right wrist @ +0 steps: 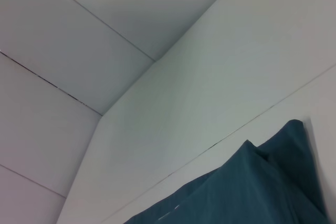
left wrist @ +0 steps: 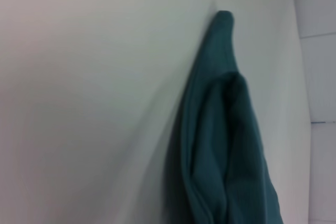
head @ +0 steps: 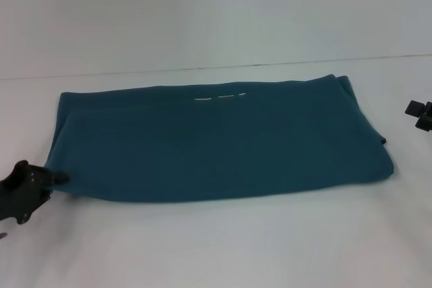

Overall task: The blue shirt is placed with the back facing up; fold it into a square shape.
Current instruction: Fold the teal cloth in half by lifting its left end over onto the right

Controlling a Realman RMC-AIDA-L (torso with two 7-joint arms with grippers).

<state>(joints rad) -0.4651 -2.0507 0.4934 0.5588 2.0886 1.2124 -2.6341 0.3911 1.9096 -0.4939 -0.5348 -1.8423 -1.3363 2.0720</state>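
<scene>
The blue shirt (head: 216, 143) lies flat on the white table (head: 223, 247), folded into a long wide band with its plain side up. A few white marks (head: 219, 97) peek out at its far edge. My left gripper (head: 59, 179) is at the band's near left corner and touches its edge. The left wrist view shows that end's stacked fabric layers (left wrist: 226, 145) close up. My right gripper (head: 420, 114) shows only partly at the right edge of the head view, apart from the shirt's right end. The right wrist view shows a folded corner of the shirt (right wrist: 252, 187).
The table's far edge (head: 216, 67) meets a pale wall behind the shirt. Bare white tabletop lies in front of the shirt and on both sides of it. Nothing else stands on the table.
</scene>
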